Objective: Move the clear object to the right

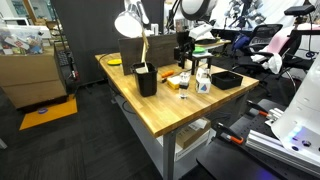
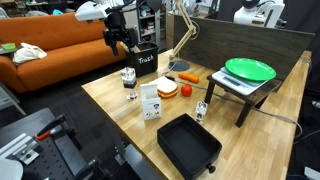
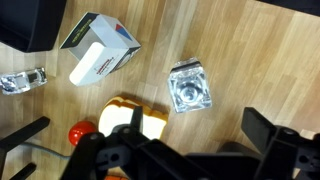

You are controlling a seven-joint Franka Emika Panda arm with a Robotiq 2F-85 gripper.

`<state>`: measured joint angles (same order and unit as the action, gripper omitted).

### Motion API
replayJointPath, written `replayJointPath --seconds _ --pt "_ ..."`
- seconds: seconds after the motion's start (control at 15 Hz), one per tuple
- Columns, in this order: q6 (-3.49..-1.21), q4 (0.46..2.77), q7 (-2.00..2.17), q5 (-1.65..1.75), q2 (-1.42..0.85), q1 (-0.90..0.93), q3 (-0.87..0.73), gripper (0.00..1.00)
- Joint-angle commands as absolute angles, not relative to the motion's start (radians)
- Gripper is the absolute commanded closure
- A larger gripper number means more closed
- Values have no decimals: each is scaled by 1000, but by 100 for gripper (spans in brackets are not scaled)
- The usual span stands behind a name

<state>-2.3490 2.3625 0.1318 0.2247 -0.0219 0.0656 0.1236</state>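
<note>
The clear object [image 3: 190, 88] is a small colourless glass standing upright on the wooden table. It also shows in both exterior views [image 2: 129, 80] [image 1: 183, 89]. My gripper [image 3: 198, 125] is open and empty. It hangs well above the glass, which in the wrist view lies just beyond the gap between the fingers. The gripper shows above the table in both exterior views [image 2: 118, 38] [image 1: 183, 47]. A white box with a blue label [image 2: 151, 100] stands close to the glass.
A black "Trash" bin [image 2: 146, 62] stands behind the glass. A sandwich [image 2: 167, 88], a tomato [image 2: 190, 77], a second small clear item [image 2: 201, 110], a black tray [image 2: 188, 145] and a green plate on a stand [image 2: 250, 70] share the table [image 2: 110, 110].
</note>
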Motion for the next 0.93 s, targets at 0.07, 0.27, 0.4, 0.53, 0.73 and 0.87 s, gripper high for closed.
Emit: replayJointPath --seconds 0.07,0.27,0.4,0.53,0.73,0.87 --pt "-2378 2356 105 215 -62 75 107 0" --pt "-2403 2361 85 198 -86 71 99 0" --pt "-2425 2363 48 166 -102 68 96 0" --pt "-2435 2362 15 152 -116 65 91 0" --pt "-2416 2361 43 167 -115 75 85 0" --pt "-2418 2361 42 167 -115 75 85 0"
